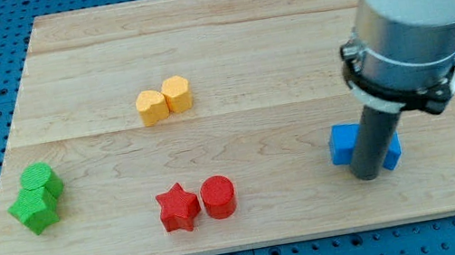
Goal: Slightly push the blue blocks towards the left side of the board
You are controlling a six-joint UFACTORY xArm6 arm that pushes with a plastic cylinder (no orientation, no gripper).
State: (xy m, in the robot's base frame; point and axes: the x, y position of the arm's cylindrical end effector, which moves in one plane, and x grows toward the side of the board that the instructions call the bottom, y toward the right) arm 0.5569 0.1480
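Two blue blocks sit close together at the view's lower right: one blue block point(344, 144) shows to the left of the rod, the other blue block point(392, 153) peeks out to the rod's right. Their shapes are partly hidden by the rod. My tip point(366, 175) rests on the board right in front of the blue blocks, between them, seemingly touching them. The wide grey and white arm body point(414, 6) rises above it to the view's upper right.
A yellow pair, a heart-like block point(151, 107) and a hexagon point(177, 93), lies upper middle. A red star point(178, 208) and red cylinder point(218, 196) lie at bottom middle. Two green blocks point(38, 197) sit at the left edge. The wooden board point(242, 43) is ringed by blue pegboard.
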